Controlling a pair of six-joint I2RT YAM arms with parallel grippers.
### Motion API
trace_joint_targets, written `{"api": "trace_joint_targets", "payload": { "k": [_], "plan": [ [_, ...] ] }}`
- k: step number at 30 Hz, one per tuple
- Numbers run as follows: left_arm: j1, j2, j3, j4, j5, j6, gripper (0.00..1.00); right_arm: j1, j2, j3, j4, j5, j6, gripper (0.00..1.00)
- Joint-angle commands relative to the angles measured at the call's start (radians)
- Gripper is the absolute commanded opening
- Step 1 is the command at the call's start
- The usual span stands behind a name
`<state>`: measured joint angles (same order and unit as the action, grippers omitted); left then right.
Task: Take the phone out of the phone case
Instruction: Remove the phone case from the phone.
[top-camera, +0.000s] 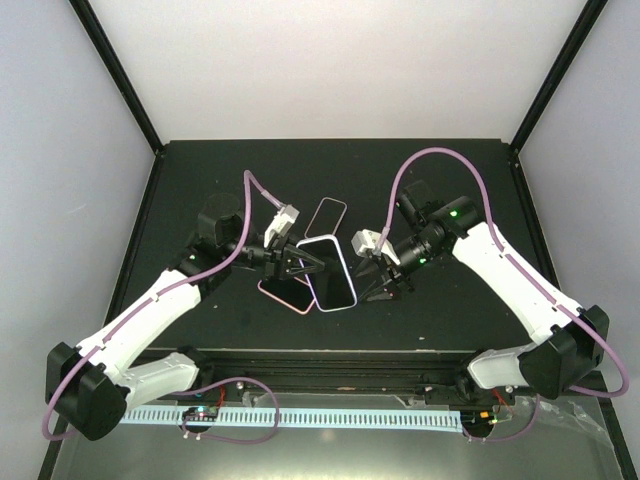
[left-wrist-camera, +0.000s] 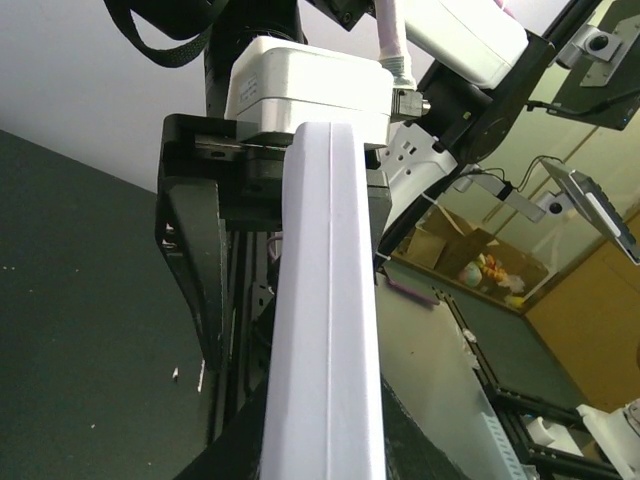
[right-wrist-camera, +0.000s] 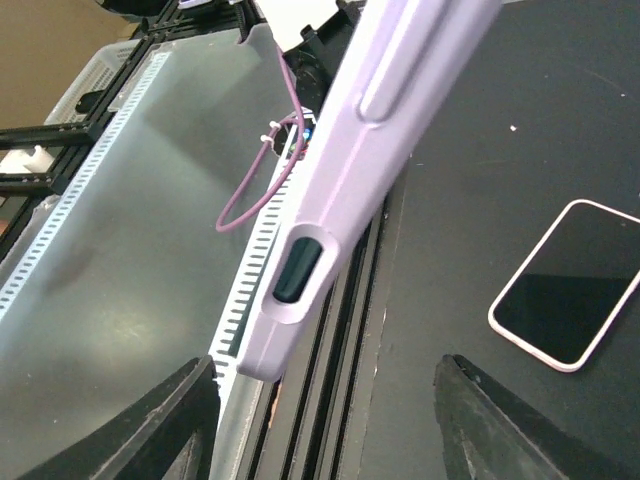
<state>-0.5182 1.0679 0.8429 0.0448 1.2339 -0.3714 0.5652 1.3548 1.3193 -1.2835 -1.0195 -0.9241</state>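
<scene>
I hold the case (top-camera: 332, 272) pinched at its nine-o'clock edge in the left fingers (top-camera: 303, 266), long axis roughly twelve-to-six, with the right fingers (top-camera: 390, 285) spread just off its three-o'clock edge.

One cased phone (top-camera: 332, 275), seemingly two other phones (top-camera: 326, 215), two arms (top-camera: 150, 310).

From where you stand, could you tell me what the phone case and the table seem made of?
Phone case: probably soft silicone or rubbery plastic, matte lilac, with rounded moulded button bump. Table: matte black sheet, material unclear; dull, pale specks.
</scene>
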Motion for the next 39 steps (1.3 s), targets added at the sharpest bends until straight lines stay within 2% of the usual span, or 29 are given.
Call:
{"api": "trace_joint_targets", "payload": {
  "k": [1,4,11,13,15,17,25,31,36,39],
  "plan": [
    [-0.001,-0.015,0.045,0.035,0.007,0.021,0.02,-0.001,-0.006,0.011,-0.026,-0.052,-0.036,0.60],
    [-0.001,-0.013,0.044,0.039,0.004,0.019,0.02,-0.001,-0.005,0.008,0.008,-0.044,0.011,0.57],
    [-0.001,-0.011,0.041,0.034,0.017,0.021,0.02,-0.001,-0.009,0.001,0.060,-0.001,0.051,0.42],
    [-0.001,-0.013,0.040,0.032,0.016,0.022,0.02,-0.001,-0.008,0.000,0.068,0.004,0.055,0.44],
    [0.000,-0.014,0.038,0.031,0.014,0.023,0.02,-0.001,-0.003,0.005,0.039,-0.014,0.024,0.53],
    [-0.001,-0.016,0.038,0.031,0.015,0.022,0.02,-0.001,0.003,0.007,0.028,-0.022,0.022,0.54],
    [-0.001,0.001,0.043,0.064,0.068,-0.010,0.01,-0.001,0.001,-0.008,0.111,0.061,0.068,0.38],
    [-0.006,0.006,0.045,0.105,0.125,-0.063,0.02,-0.001,0.031,-0.005,0.196,0.179,0.101,0.33],
    [-0.009,-0.005,0.033,0.108,0.144,-0.074,0.02,-0.002,0.061,-0.004,0.229,0.201,0.097,0.33],
    [-0.012,-0.003,0.023,0.127,0.147,-0.087,0.02,-0.002,0.056,-0.019,0.306,0.212,0.168,0.33]
  ]
}}
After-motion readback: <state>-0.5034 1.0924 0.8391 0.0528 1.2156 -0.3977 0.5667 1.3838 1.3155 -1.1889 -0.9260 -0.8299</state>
